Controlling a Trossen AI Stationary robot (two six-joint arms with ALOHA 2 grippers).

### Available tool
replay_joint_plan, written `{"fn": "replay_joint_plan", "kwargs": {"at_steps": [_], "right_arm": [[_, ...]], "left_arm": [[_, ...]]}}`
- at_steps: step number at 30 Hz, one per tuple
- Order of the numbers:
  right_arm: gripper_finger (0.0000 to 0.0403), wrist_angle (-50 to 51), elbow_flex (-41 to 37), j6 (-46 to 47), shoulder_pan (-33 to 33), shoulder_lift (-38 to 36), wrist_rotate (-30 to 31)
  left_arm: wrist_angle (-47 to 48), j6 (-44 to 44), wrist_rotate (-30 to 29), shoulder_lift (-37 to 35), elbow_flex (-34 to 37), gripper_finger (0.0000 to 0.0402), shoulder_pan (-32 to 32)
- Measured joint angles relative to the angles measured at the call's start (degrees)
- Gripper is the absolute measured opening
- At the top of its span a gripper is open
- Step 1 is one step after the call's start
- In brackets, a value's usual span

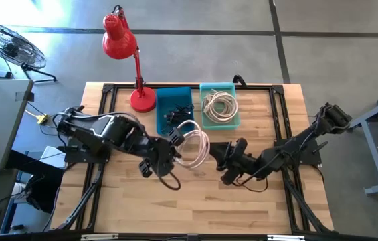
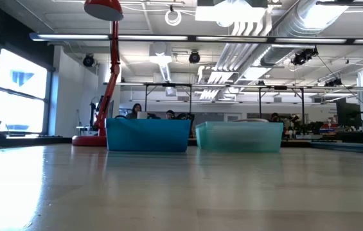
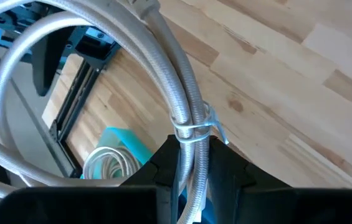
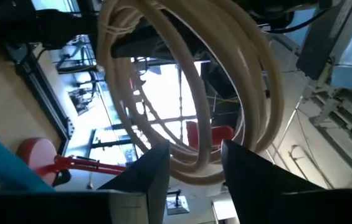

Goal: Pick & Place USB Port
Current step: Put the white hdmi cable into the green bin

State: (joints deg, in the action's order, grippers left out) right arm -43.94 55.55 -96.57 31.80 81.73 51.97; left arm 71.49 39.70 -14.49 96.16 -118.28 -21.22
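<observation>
Left wrist view is showing you the left gripper (image 3: 191, 177) clamping its fingers (image 3: 163, 168) onto the coiled white cable (image 3: 185, 106), right where a thin tie is binding the strands together. Beyond the loop you are seeing the wooden desk (image 3: 275, 68) and the teal bin (image 3: 126, 140) with another white cable coil (image 3: 107, 163) lying in it.

From the high view, the left gripper (image 1: 168, 152) is holding the cable (image 1: 194, 144) over the middle of the desk (image 1: 195, 201), just in front of the two bins. The right gripper (image 1: 219, 155) is facing the coil from the other side, just beside it; in the right wrist view its fingers (image 4: 154, 168) are standing apart, with the loops (image 4: 188, 81) hanging between and ahead of them, and you cannot tell whether they are touching.

Farther back, the blue bin (image 1: 174, 100) is sitting beside the teal bin (image 1: 219, 90), which is carrying the second coil (image 1: 221, 106). The red desk lamp (image 1: 125, 53) is standing at the blue bin's outer side.
</observation>
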Motion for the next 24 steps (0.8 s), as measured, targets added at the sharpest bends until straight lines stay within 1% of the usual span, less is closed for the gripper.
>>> {"fn": "replay_joint_plan", "kwargs": {"at_steps": [2,4,8,12,19,24], "right_arm": [[0.0137,-1.6,0.0,-1.2,0.0,0.0,-0.9],[0.0137,-2.2,0.0,-1.2,0.2,0.0,-0.4],[0.0138,-2.4,0.0,-1.6,0.9,0.0,7.1],[0.0138,-2.8,0.0,-1.2,1.0,0.0,10.5],[0.0138,-6.1,0.0,-1.4,1.0,-0.2,10.5],[0.0138,-6.9,0.0,-3.8,0.8,-0.4,4.7]], "left_arm": [[-0.4,-0.1,0.8,0.1,0.0,0.0049,0.5],[-0.7,0.4,1.3,0.1,-0.1,0.0049,0.7],[-1.2,1.5,1.1,0.2,-0.1,0.0049,0.8],[-1.0,2.2,1.2,0.2,0.0,0.0049,0.8],[-0.9,3.1,1.7,0.3,0.0,0.0049,1.0],[-1.0,3.7,2.0,0.3,0.0,0.0049,1.0]]}}
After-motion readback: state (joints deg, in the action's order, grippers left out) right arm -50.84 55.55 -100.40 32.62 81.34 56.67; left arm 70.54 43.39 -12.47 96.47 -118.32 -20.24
